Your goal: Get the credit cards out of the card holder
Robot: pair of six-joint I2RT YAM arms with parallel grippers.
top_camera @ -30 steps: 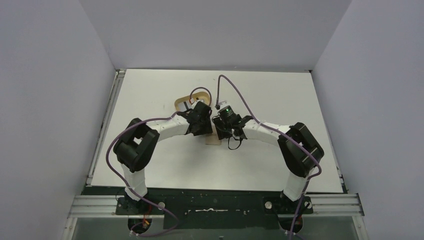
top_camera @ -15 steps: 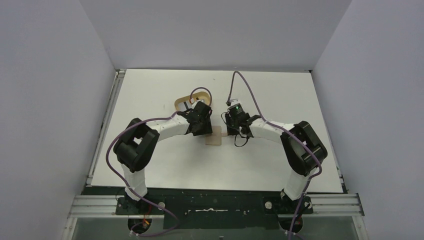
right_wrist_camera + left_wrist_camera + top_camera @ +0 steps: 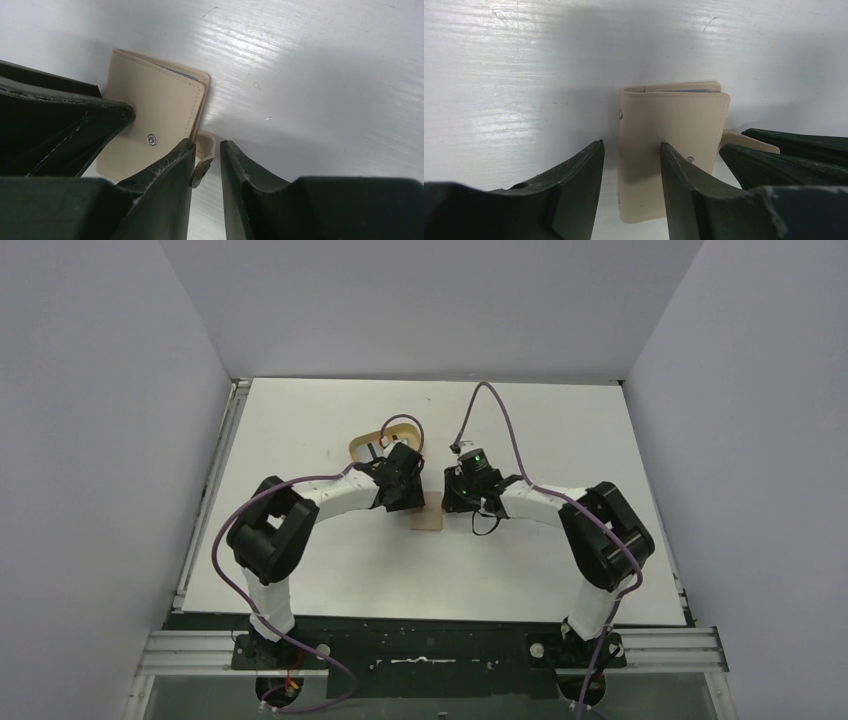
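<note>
The tan card holder [image 3: 427,517] [image 3: 674,120] [image 3: 160,105] lies folded flat on the white table between both wrists. A thin bluish edge of the credit cards [image 3: 696,91] shows at its far edge. My left gripper [image 3: 631,147] is open and straddles the holder's left edge, one finger over the table and one over the cover. My right gripper [image 3: 207,145] is open by a narrow gap. The holder's snap tab [image 3: 205,150] curls up between its fingers, against the left one and apart from the right one. The right gripper's fingers [image 3: 784,165] show beside the tab in the left wrist view.
An oval wooden tray [image 3: 362,440] sits behind the left wrist, partly hidden by it and a purple cable. The table's metal rail [image 3: 215,490] runs along the left side. Grey walls enclose the table on three sides.
My right wrist has shifted a little to the right, off the holder's middle toward its right edge, and its jaws have narrowed round the tab. The left arm has not moved.
</note>
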